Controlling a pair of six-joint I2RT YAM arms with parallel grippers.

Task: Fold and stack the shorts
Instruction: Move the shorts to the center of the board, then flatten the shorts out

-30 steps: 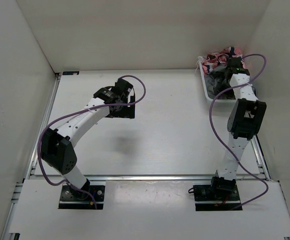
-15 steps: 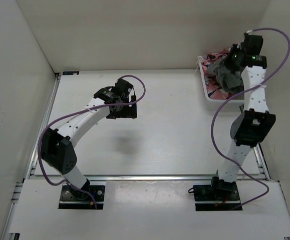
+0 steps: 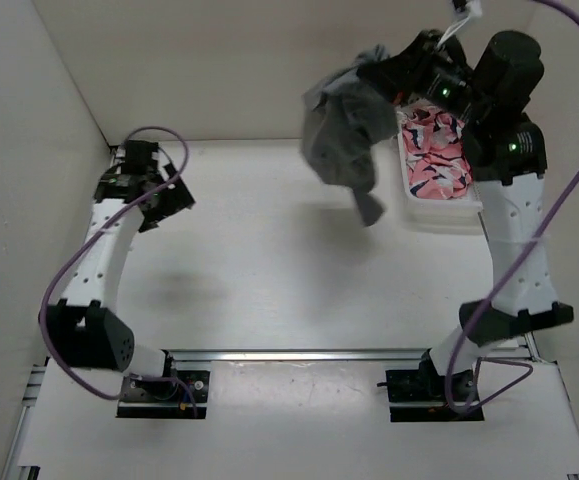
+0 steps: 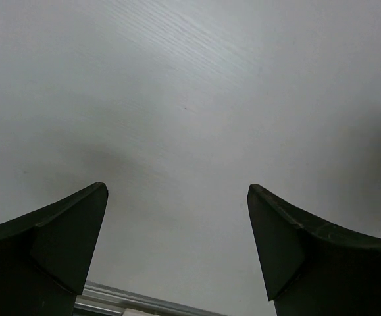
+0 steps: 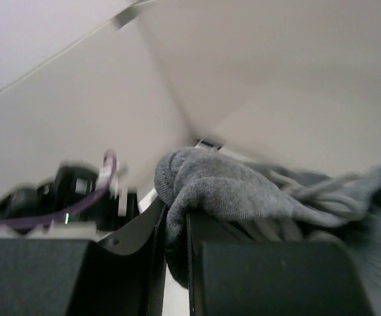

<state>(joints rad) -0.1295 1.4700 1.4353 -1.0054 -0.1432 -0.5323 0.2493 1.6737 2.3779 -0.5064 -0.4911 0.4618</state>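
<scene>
Three white walls (image 3: 219, 70) around pale table (image 3: 269, 290)

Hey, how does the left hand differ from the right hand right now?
The left hand is open and empty; the right hand is shut on the grey shorts. The left hand faces the table at the left; the right hand is high up at the back right, the shorts dangling in the air. Both are dark two-finger hands.
</scene>
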